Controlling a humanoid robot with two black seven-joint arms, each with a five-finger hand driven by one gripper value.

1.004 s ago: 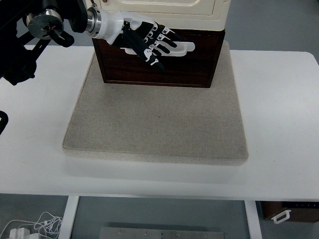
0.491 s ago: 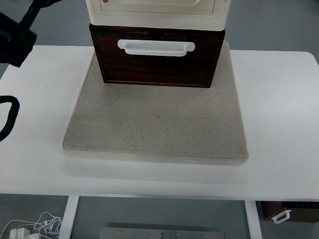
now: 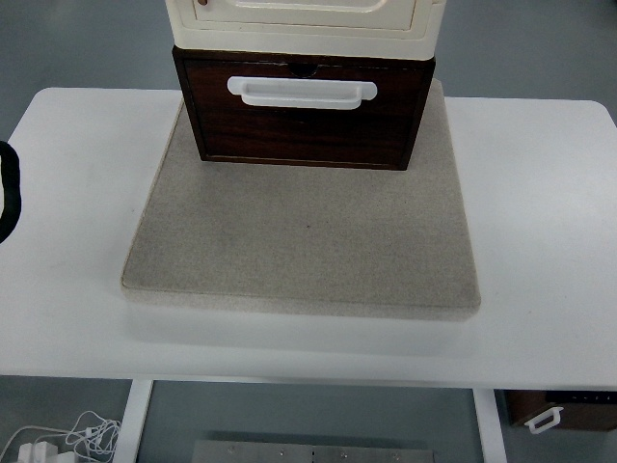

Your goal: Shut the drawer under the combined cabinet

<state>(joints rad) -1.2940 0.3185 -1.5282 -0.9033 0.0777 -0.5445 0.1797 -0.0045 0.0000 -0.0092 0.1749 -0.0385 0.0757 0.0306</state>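
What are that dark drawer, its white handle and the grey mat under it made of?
Drawer: looks like dark stained wood, faint grain, low sheen. Handle: probably smooth moulded plastic, glossy white. Mat: seems felt or coarse fabric, matte speckled grey.

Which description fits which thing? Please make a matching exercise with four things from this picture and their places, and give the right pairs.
Things:
1. dark brown wooden drawer
2. white plastic drawer handle
3. cream cabinet
4. grey square mat

Places:
A. lies flat on the white table
B. fixed across the drawer front
C. sits above the drawer, at the top edge
D. stands on the far part of the mat

Pairs: 1-D, 2-B, 3-C, 4-A
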